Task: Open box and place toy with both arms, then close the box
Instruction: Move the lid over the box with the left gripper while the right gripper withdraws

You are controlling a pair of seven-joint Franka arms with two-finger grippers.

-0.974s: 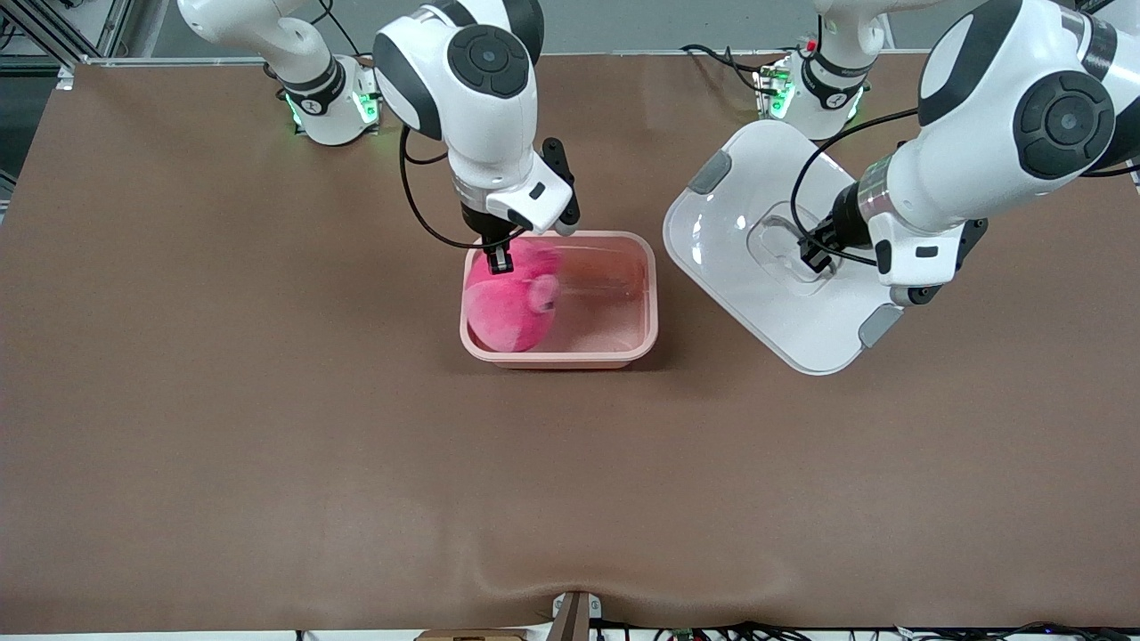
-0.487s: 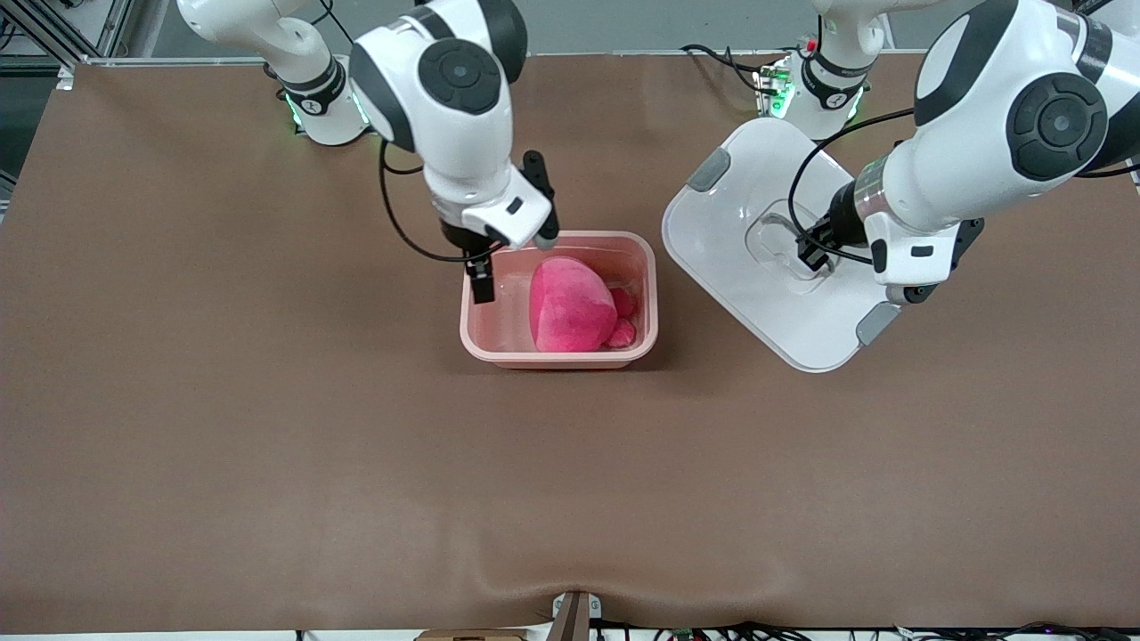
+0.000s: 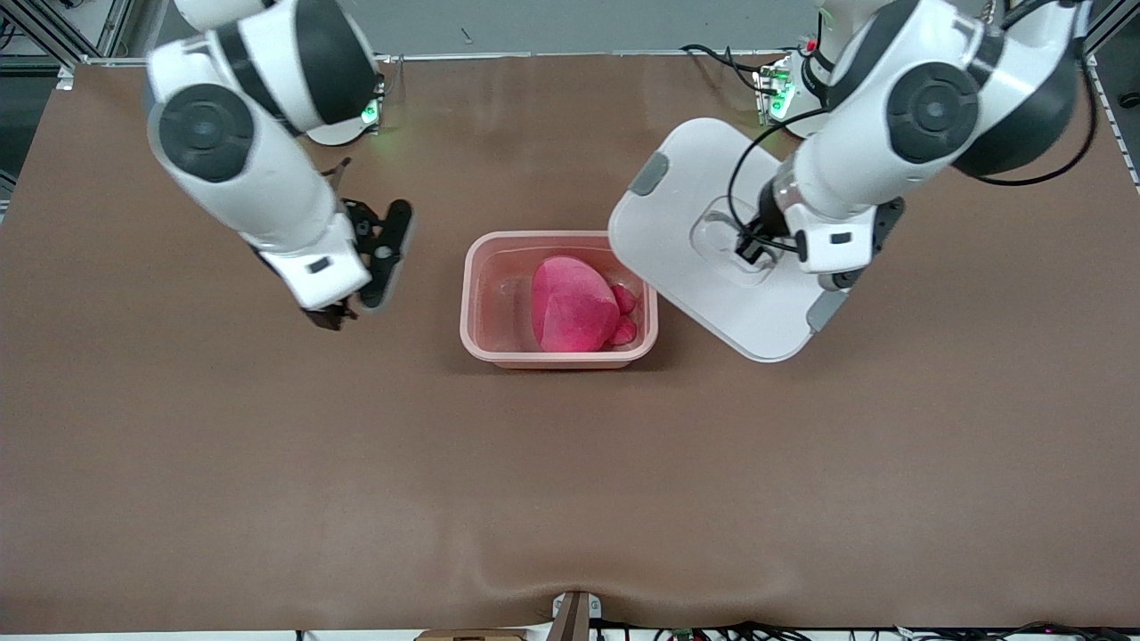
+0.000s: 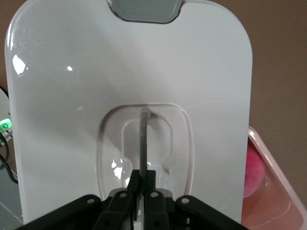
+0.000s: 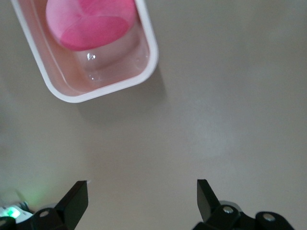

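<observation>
The toy (image 3: 574, 304), a bright pink plush, lies inside the open pale pink box base (image 3: 558, 358) at mid-table. My left gripper (image 3: 753, 247) is shut on the clear handle bar of the white lid (image 3: 677, 258) and holds it up in the air. One lid corner hangs over the base's rim at the left arm's end. In the left wrist view the lid (image 4: 129, 72) fills the frame above the left gripper (image 4: 143, 175), with the toy (image 4: 253, 172) at the edge. My right gripper (image 5: 141, 184) is open and empty over bare table beside the base (image 5: 96, 93).
Brown table mat (image 3: 570, 499) spreads wide on the side nearer the front camera. The arm bases with green lights (image 3: 784, 93) stand along the table's back edge. The lid has grey side clips (image 3: 648, 173).
The right gripper released the toy into the box base, opened, and pulled away toward the right arm's end. The left arm has carried the lid closer to the base.
</observation>
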